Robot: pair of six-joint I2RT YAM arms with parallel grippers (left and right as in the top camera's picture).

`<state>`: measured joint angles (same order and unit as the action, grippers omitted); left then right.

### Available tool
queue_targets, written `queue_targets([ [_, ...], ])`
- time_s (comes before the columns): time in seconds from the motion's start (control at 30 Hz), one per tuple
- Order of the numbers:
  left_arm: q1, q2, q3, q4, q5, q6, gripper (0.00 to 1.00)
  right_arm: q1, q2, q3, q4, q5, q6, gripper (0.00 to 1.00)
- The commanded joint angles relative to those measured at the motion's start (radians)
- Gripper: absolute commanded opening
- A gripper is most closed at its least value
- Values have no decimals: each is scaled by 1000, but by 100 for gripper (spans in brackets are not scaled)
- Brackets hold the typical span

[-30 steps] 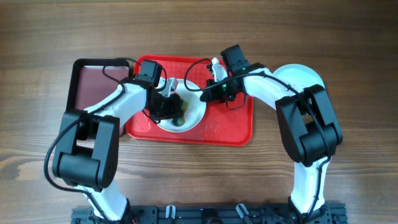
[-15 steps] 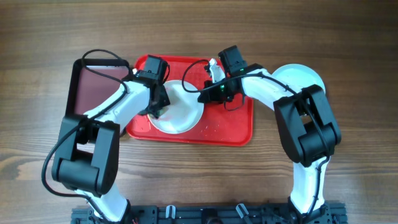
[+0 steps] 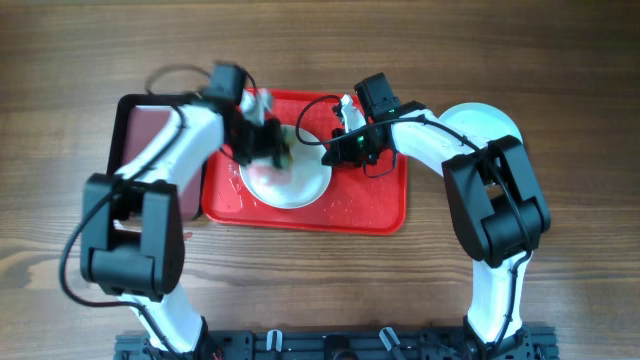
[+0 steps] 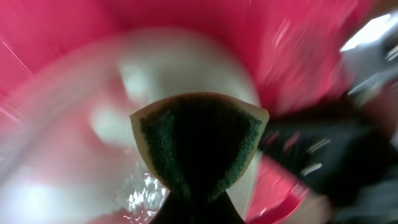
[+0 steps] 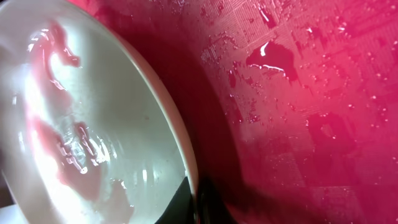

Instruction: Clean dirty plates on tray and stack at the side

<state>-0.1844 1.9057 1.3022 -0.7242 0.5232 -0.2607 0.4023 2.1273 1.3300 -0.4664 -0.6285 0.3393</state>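
A round white plate (image 3: 295,185), smeared with red sauce, sits on the large bright red plastic tray (image 3: 375,205), whose floor is wet with droplets. The right gripper (image 3: 332,143) pinches the plate's right rim, its fingers narrowed onto it. The left gripper (image 3: 262,138), blurred, clamps a green-and-yellow sponge (image 4: 199,140) over the plate. Another pale round plate (image 3: 490,122) lies on the wooden table (image 3: 560,80) beside the tray.

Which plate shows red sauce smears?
The plate on the red tray; its surface is smeared pink-red. The other plate, on the table at right, looks clean.
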Motion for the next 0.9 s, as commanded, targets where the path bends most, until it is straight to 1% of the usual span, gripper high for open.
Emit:
queue_targets([
  [0.0,117,-5,143,5,-59,-43,4,-3,13,-16,-21,8,16,4],
  [0.07,146,-5,148,5,-113,-43,4,-2,-13,-16,-45,63,16,4],
  [0.23,154,-5,147,-59,-268,-43,4,-1,-173,-16,-154,337,1,4],
  [0.4,137,-4,122,-68,-282,-51,4,39,-341,-16,-224,686,2,5],
  [0.5,129,-4,122,-73,-282,-61,4,118,-422,-16,-233,1049,4,4],
  [0.53,129,-4,122,-73,-282,-62,4,160,-440,-16,-228,1202,0,4],
  [0.6,129,-4,122,-73,-282,-62,4,221,-447,-16,-223,1377,-15,4],
  [0.73,129,-4,122,-72,-282,-62,4,346,-446,-16,-206,1617,-83,4],
  [0.87,129,-4,122,-69,-283,-62,4,436,-446,-16,-183,1809,-133,4],
])
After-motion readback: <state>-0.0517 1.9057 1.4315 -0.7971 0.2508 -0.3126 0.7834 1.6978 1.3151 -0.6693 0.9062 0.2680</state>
